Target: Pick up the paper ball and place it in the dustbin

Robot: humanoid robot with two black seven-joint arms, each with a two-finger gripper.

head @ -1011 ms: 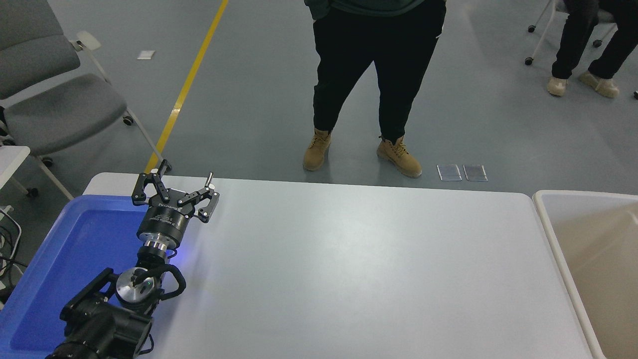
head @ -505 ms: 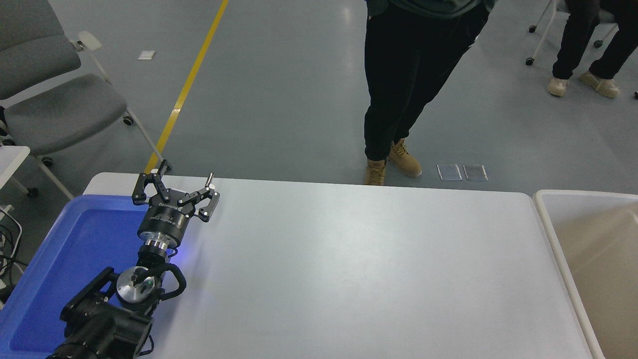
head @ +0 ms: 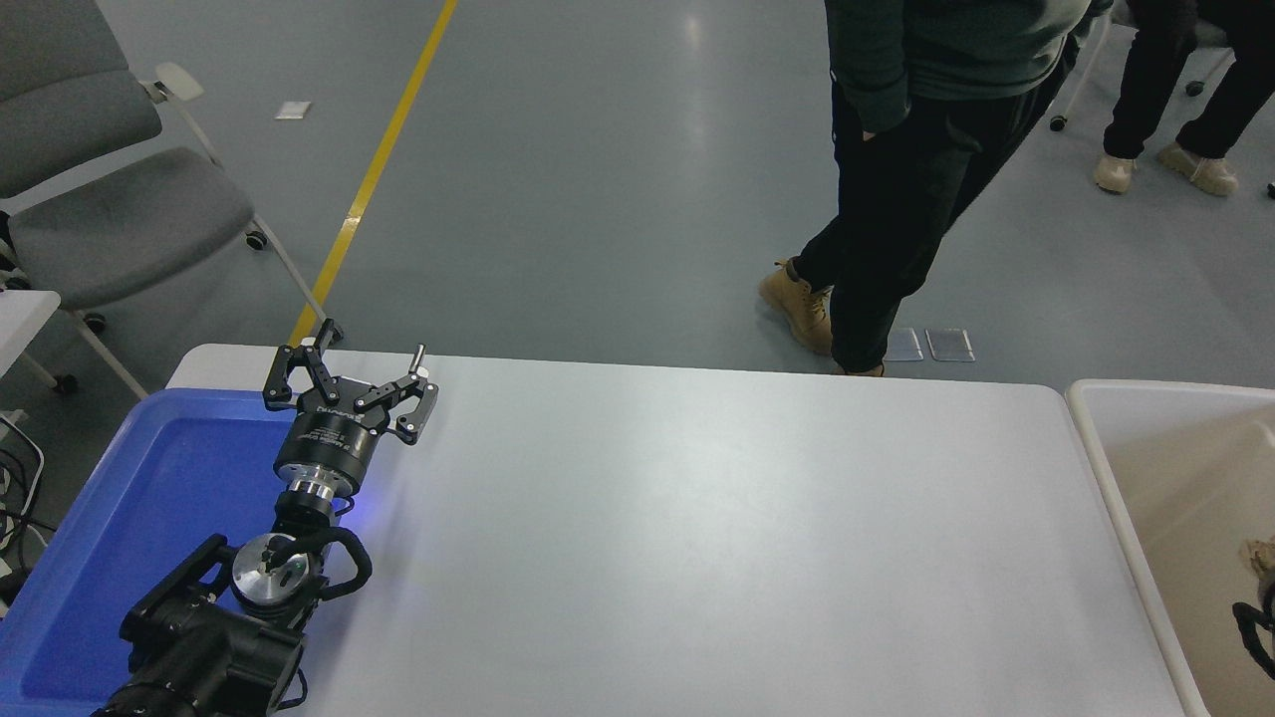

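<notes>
**Head view: paper ball at the dustbin, left arm parked**

Head view, items listed from left to right.

- Blue tray (head: 149, 498): lying on the near left part of the white table (head: 697, 538), showing a bare blue floor.
- Left gripper (head: 351, 376): hanging above the tray's far right corner with its two black fingers spread wide apart and holding nothing. The left arm is reaching in from the lower left corner.
- Table surface: running bare from the tray to the right edge.
- Dustbin (head: 1116, 438): standing just beside the table's right end, beige inside with a white rounded rim, and cut off by the right edge of the view.
- Paper ball (head: 1261, 557): showing as a small tan crumpled scrap at the far right edge, inside the dustbin's outline and partly out of the view.
- Right gripper (head: 1257, 627): showing only as a dark curved sliver just below the paper ball at the right edge. Whether it is gripping the ball cannot be told.
- Person (head: 926, 149): standing on the grey floor beyond the table's far side, in dark trousers and tan boots.
- Grey chair (head: 110, 199): standing at the far left.
</notes>
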